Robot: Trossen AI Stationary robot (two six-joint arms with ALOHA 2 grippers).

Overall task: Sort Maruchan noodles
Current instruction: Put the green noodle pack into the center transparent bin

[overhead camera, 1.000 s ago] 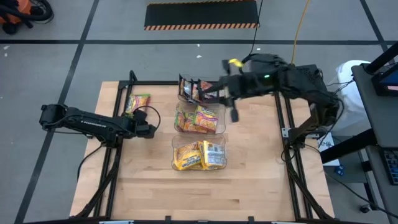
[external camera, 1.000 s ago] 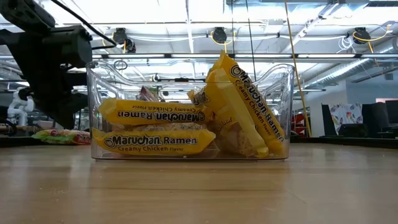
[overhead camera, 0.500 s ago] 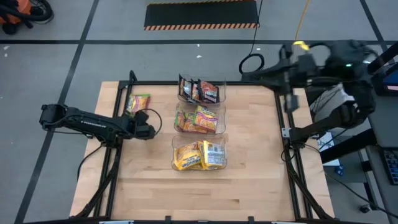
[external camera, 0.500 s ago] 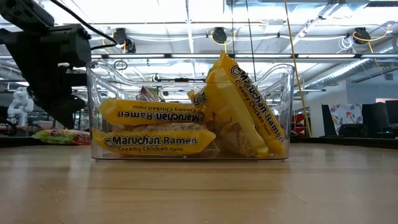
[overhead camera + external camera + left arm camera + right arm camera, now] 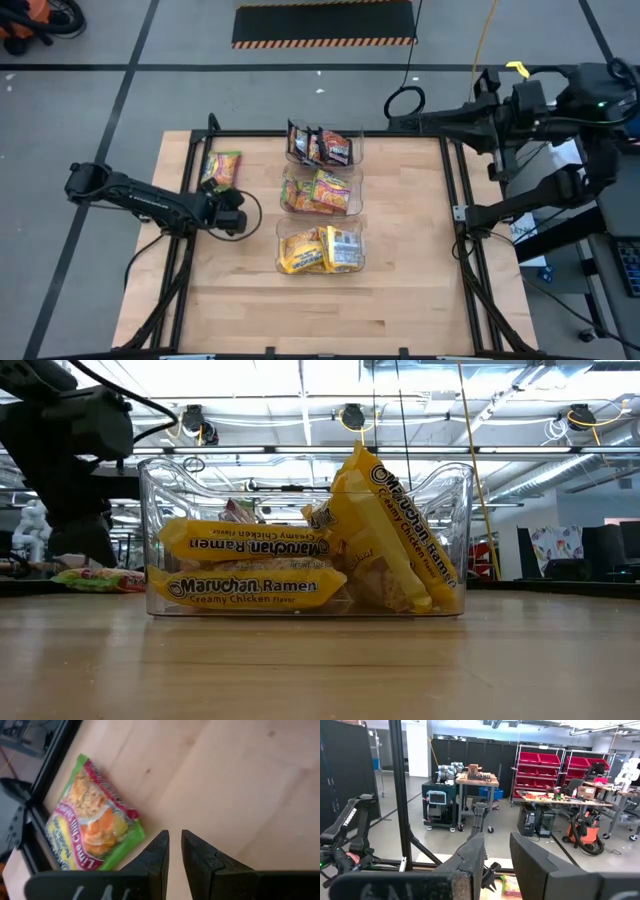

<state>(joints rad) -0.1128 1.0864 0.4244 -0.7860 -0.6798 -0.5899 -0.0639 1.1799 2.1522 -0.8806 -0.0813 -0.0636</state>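
At the table's far left, a lone green packet (image 5: 221, 167) is lying outside the three bins (image 5: 320, 203). The left gripper (image 5: 234, 222), jaws narrowly apart and empty, is hovering just near of it, arm stretched low. It should probably widen before descending. The right gripper (image 5: 497, 165), slightly parted and empty, is parked off the table's far-right corner.

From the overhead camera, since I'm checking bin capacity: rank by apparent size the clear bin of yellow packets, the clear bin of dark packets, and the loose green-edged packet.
1. Clear plastic bin of yellow packets, nearest the table's front.
2. Clear plastic bin of dark packets, at the back; it looks smaller.
3. Loose green-edged packet, plainly the smallest.
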